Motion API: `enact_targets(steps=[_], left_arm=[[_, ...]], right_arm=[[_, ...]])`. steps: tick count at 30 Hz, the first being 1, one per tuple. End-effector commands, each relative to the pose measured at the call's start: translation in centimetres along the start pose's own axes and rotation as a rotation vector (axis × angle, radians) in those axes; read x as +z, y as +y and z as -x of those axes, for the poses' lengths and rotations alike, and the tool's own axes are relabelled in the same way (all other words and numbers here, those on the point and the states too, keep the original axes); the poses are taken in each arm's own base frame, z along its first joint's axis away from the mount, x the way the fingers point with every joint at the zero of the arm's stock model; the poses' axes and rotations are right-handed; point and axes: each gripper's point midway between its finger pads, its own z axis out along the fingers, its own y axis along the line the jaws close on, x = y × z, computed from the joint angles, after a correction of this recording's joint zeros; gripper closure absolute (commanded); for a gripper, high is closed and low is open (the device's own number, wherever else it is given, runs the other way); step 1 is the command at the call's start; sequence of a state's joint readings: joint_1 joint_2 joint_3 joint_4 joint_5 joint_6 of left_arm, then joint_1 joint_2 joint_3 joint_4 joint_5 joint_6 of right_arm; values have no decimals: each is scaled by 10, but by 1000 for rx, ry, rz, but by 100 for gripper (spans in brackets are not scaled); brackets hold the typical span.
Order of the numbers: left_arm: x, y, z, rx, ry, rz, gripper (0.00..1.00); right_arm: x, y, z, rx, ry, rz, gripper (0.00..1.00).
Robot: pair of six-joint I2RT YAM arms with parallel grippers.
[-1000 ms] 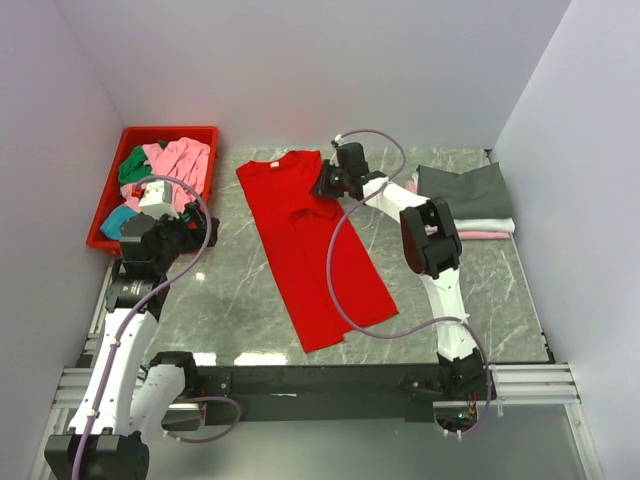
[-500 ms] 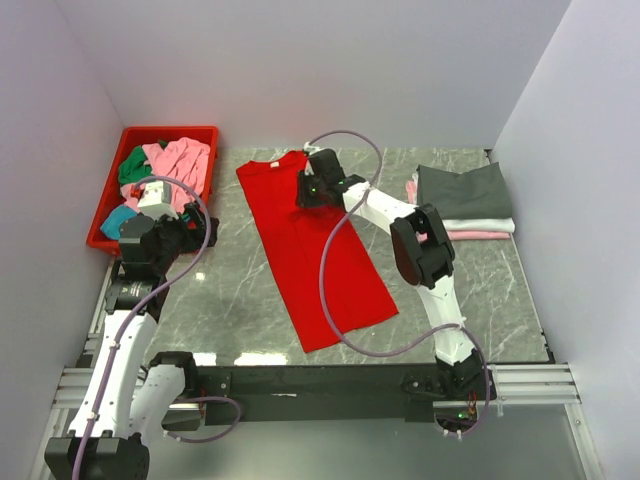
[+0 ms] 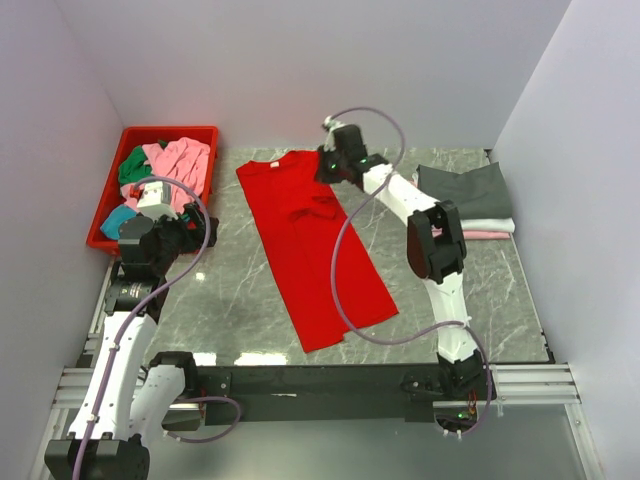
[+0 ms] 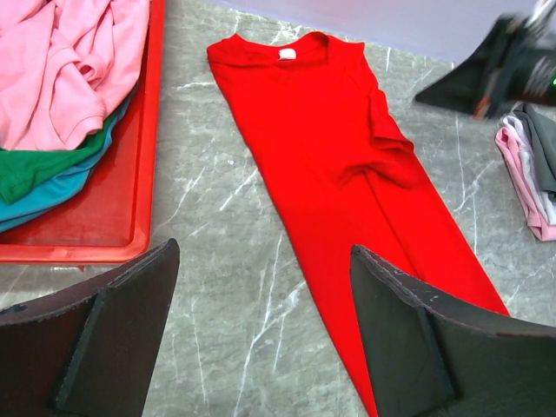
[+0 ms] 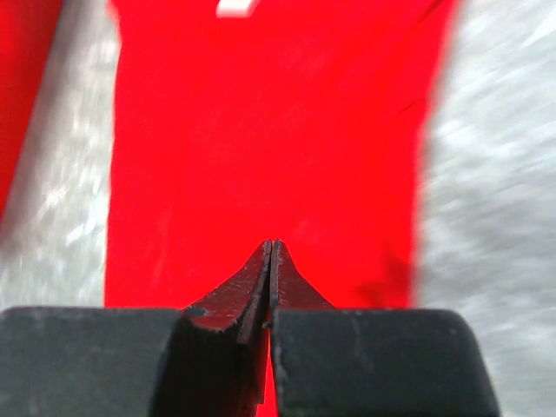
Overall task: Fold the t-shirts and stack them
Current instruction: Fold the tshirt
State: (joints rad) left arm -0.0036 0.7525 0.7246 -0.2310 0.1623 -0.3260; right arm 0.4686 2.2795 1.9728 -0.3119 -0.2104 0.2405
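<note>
A large red t-shirt (image 3: 310, 250) lies flat on the grey marble table, collar towards the back, with its right sleeve folded inward (image 4: 382, 148). My right gripper (image 3: 328, 166) hovers above the shirt's collar end. Its jaws are shut with no cloth seen between them (image 5: 271, 245), and the red shirt (image 5: 261, 130) fills the view below. My left gripper (image 3: 185, 235) is open and empty, high over bare table between the bin and the shirt (image 4: 261, 252). Pink (image 3: 178, 160), green (image 3: 132, 166) and teal (image 3: 118, 221) tees lie piled in the red bin.
The red plastic bin (image 3: 108, 222) stands at the back left, and its rim also shows in the left wrist view (image 4: 143, 156). A folded stack at the back right has dark grey (image 3: 465, 190) on top of white and pink (image 3: 485, 235). Walls close in the left, back and right sides.
My right gripper swung left across the shirt's shoulder, then pulled back up towards the collar end. The right sleeve now lies folded inward on the shirt. The left arm has not moved.
</note>
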Motion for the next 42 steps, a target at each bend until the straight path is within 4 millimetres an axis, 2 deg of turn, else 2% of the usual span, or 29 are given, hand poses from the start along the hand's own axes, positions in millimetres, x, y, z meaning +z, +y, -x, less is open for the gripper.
enact_targets(steps=[1,5,6,12,18,23,26,27,29,30,32,33,34,35,36,37,38,40,41,42], left_arm=[[-3,-8,14,30,-43,-38,16],[-3,-9,14,28,-43,-40,15],[-2,-9,13,28,-39,-42,16],[-1,-9,12,27,-33,-46,16],[-1,-9,12,27,-32,-45,16],[-2,-10,13,27,-39,-47,16],[-3,-9,13,27,-41,-44,16],[-3,-10,14,28,-44,-47,15],[-3,-12,15,29,-48,-58,15],[-3,-14,17,30,-55,-67,13],[0,-20,15,-4,-51,-101,1],[3,-22,12,-17,-47,-120,0],[2,-38,5,-18,-5,-214,1],[8,-43,-7,-20,51,-260,1],[8,-54,-13,-24,87,-329,4],[13,-61,-25,-48,150,-386,14],[6,-79,-33,-61,204,-497,17],[3,-97,-52,-39,279,-549,19],[-1,-122,-67,38,304,-569,19],[-7,-139,-76,91,313,-595,18]], right_arm=[[1,-13,28,20,-50,1,97],[20,-21,19,31,-32,-15,97],[22,-22,22,37,-39,-17,97],[49,-30,0,66,7,-30,97],[51,-11,-15,50,61,0,97],[48,-5,-28,67,98,16,97],[35,1,-12,50,54,28,97],[22,7,6,38,15,37,97],[7,15,25,2,-21,56,97],[-12,24,43,-28,-57,77,96],[-35,34,51,-86,-53,137,96],[-63,44,63,-199,-70,183,93],[-84,59,62,-251,-58,310,90],[-113,66,64,-388,-82,361,81],[-131,69,58,-429,-70,416,75],[-147,66,56,-466,-79,447,69],[-177,74,45,-559,-96,526,62],[-205,70,30,-642,-112,549,60],[-201,48,-4,-646,-64,523,51],[-232,54,11,-741,-188,489,42]])
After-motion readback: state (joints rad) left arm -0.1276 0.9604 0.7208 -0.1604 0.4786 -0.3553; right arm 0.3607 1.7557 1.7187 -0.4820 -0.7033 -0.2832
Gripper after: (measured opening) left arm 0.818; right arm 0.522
